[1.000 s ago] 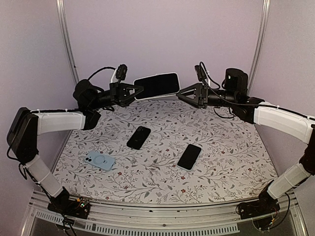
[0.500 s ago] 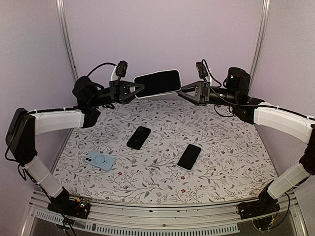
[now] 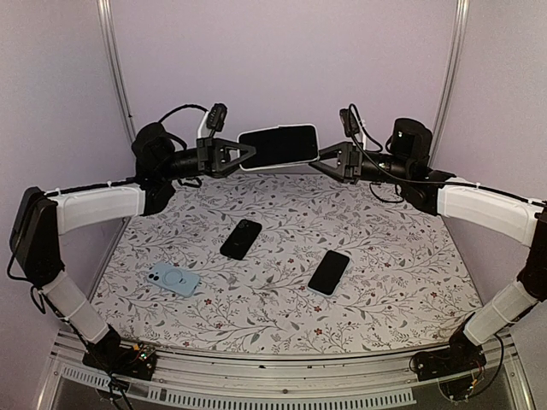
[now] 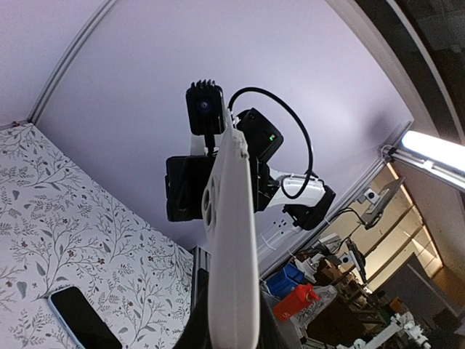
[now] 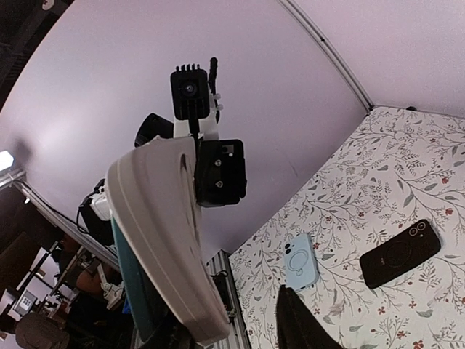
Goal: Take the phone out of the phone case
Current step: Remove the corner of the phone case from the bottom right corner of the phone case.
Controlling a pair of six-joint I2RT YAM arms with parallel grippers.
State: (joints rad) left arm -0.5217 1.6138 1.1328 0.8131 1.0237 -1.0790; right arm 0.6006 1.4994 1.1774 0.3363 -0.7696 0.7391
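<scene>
Left claw (image 3: pixel 243 154) of mine is clamping tight on the left end of the white phone case (image 4: pixel 234 240); in my left wrist view the case is running edge-on straight down between my fingers. My right claw (image 3: pixel 321 157) is meeting the opposite end, though I cannot tell whether it is truly pinching or only touching (the case is filling only the left part of that wrist view, with a finger showing beside it). Over the last second I am sliding my left claw rightward and a little upward, and the case is travelling with it, while my right claw is lifting slightly to follow. The phone (image 3: pixel 278 145) is sitting dark-screened inside the case, held high in the air between both arms near the back wall. No gap is showing between phone and rim, so I am judging this as repositioning, with the peeling not yet begun. Well below, a black phone (image 3: pixel 329 272), a dark handset (image 3: pixel 241 238) and a light-blue case (image 3: pixel 173 278) are lying on the floral mat (image 3: pixel 402 256).
</scene>
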